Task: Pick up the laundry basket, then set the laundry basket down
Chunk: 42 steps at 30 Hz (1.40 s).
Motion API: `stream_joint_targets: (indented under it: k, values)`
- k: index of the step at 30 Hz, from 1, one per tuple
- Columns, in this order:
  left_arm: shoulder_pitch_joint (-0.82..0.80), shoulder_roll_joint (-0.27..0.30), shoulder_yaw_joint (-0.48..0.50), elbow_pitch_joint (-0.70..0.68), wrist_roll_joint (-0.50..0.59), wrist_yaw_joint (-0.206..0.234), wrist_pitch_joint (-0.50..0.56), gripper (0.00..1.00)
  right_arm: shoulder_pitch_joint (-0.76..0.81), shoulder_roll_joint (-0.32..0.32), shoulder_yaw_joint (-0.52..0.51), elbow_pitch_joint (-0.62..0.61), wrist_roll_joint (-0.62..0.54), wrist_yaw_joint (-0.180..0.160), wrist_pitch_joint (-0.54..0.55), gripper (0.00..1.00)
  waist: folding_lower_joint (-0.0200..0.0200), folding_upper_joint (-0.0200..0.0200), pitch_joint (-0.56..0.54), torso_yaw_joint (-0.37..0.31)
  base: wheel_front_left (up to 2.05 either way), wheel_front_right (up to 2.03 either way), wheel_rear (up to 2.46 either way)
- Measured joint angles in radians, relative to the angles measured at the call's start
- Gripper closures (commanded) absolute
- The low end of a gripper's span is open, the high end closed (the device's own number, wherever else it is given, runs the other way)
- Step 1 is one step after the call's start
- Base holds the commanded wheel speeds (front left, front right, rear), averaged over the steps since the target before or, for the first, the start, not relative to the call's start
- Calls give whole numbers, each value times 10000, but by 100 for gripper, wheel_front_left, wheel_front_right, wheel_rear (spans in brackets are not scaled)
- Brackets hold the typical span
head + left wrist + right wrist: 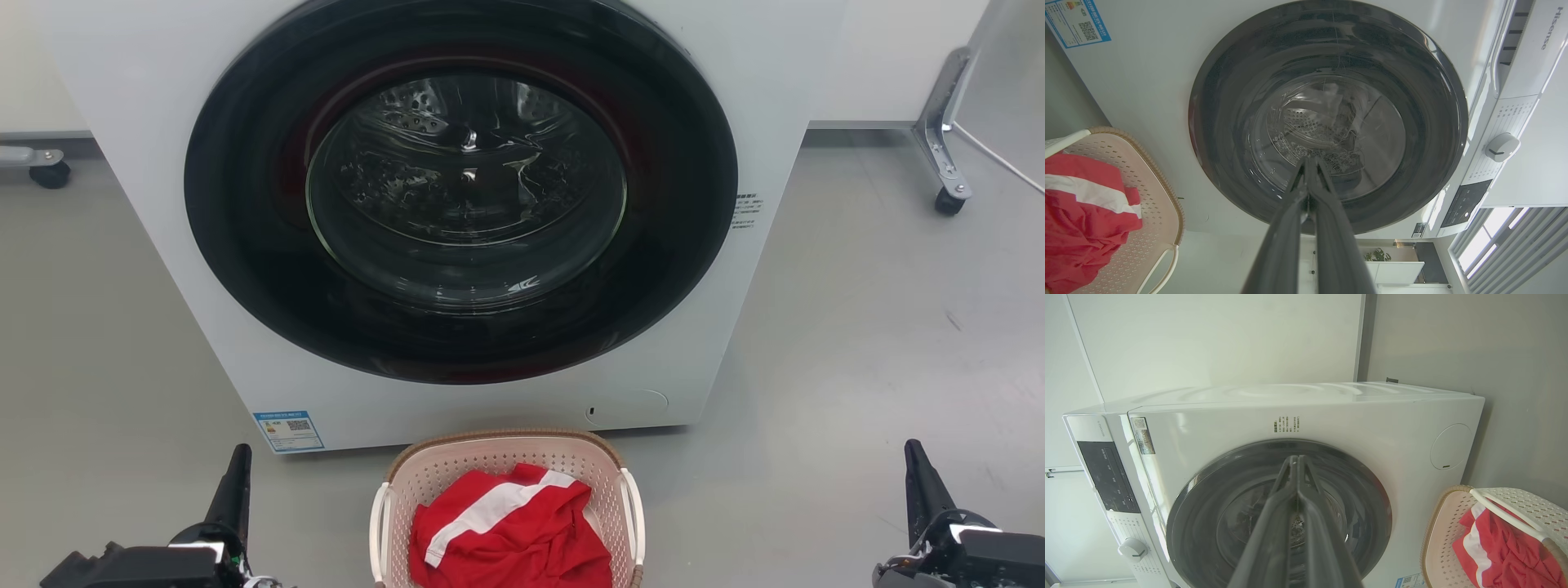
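- The left gripper (239,461) is closed. Its two dark fingers lie pressed together into one thin point, and there is nothing between them.
- The right gripper (916,457) is closed in the same way, and it also holds nothing.
- Both grippers are well above the grey floor (857,327) and point toward the front of the white washing machine (147,204).
- The laundry basket (490,445) stands on the floor between the two grippers, to the right of the left gripper and to the left of the right gripper. It touches neither of them.
- The left gripper is nearer to the basket than the right gripper, which is well apart from it.
- The far rim of the basket is just beside the bottom of the washing machine. I cannot tell if they touch.
- Inside the basket lies a crumpled red garment (522,547) with a white stripe.
- The basket has two white handles (378,523), one on the side facing each gripper, and no gripper is on them.
- Ahead of both grippers is the round dark door (245,245) of the machine. It is shut, and the metal drum shows through its glass.
- A blue-edged label (288,430) sits on the lower corner of the machine, just ahead of the left gripper.
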Motion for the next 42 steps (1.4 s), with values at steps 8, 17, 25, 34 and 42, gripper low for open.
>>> stream_joint_targets:
  k: [8, 17, 25, 34, 42]
  values:
    - [0, 0, 0, 4, 0, 0, 0, 100, 0, 2, 0, 2, 0, 0, 0, 100, 0, 0, -1, 0, 0, 0, 0]
    - [0, 0, 0, 8, 0, 0, 0, 100, 0, 2, 0, 2, 2, 0, 0, 100, 0, 0, -1, 0, 0, 0, 0]
    - [0, 0, 0, 13, 0, 0, 0, 100, 0, 2, 0, 2, 2, 0, 0, 100, 0, 0, -1, 0, 0, 0, 0]
    - [0, 0, -2, 15, 0, -2, 0, 100, 0, 4, 0, 2, 2, 0, 0, 100, 0, 0, -1, 0, 0, 0, 0]
    - [0, 0, -2, 19, 0, -2, 0, 100, 0, 4, 0, 2, 2, 0, 0, 100, 0, 0, -1, 0, 0, 0, 0]
